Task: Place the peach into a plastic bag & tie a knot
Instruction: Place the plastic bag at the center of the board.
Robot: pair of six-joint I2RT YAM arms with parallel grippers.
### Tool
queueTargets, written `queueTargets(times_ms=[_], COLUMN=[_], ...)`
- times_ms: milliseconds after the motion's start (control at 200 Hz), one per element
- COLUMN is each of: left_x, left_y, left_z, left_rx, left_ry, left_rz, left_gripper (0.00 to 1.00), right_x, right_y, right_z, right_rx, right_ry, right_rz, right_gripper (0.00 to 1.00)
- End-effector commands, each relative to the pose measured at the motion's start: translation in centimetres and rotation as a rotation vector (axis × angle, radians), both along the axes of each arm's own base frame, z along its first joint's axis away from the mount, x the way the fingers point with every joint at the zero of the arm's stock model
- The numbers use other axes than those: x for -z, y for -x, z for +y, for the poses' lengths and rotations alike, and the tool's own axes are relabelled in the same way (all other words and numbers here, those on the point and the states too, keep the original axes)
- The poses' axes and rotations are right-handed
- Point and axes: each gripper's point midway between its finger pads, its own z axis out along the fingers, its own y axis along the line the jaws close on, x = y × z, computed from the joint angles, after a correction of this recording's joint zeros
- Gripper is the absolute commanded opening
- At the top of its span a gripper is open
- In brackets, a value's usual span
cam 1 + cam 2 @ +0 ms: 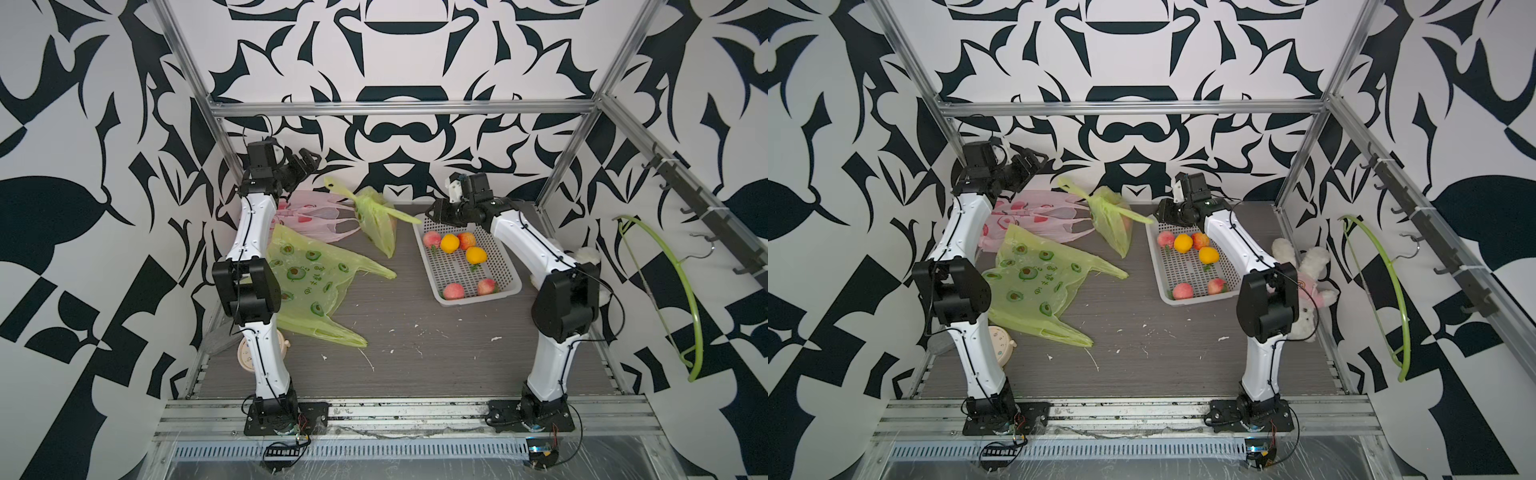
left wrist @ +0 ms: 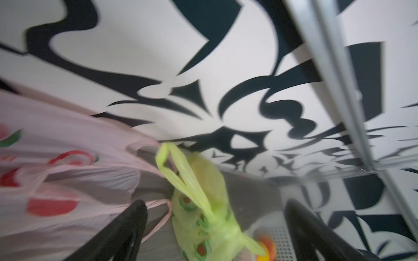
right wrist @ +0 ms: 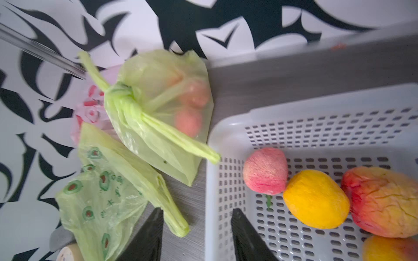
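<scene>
A knotted green bag (image 3: 158, 113) is being shown lying on the table (image 1: 415, 353), just ahead of and below the left gripper (image 1: 305, 161) and just beside the right gripper (image 3: 197, 211). A peach (image 3: 188, 121) is being seen through the plastic, and the knot (image 3: 123, 95) is cinching the neck. Both sets of jaws are being held apart and empty, the left ones wider. By the look of it, bagging and tying are done for the knotted bag. A white basket (image 3: 228, 126) of loose fruit (image 3: 315, 198) is being kept under the right gripper. Below the left gripper, a flat green bag (image 1: 307, 286) and a pink bag (image 1: 316, 216) are lying spare. The grey table is being littered with white scraps (image 1: 496, 338). The cell is being enclosed by black-and-white patterned panels (image 1: 395, 62) on an aluminium frame (image 1: 399, 109).
</scene>
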Motion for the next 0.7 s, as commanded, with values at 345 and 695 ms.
queueTargets(times_ms=[345, 695], left_x=[15.4, 23.7], left_y=[20.9, 24.6], left_z=[-5.1, -7.7], left_rx=[0.158, 0.280], left_ry=[-0.403, -0.670], left_rz=[0.463, 0.659], left_gripper=[0.92, 0.98], right_x=[-1.6, 3.8], right_y=[4.8, 5.8], right_z=[-2.5, -5.7], right_rx=[0.011, 0.076], right_ry=[0.092, 0.236], right_rz=[0.005, 0.127], right_gripper=[0.56, 0.62])
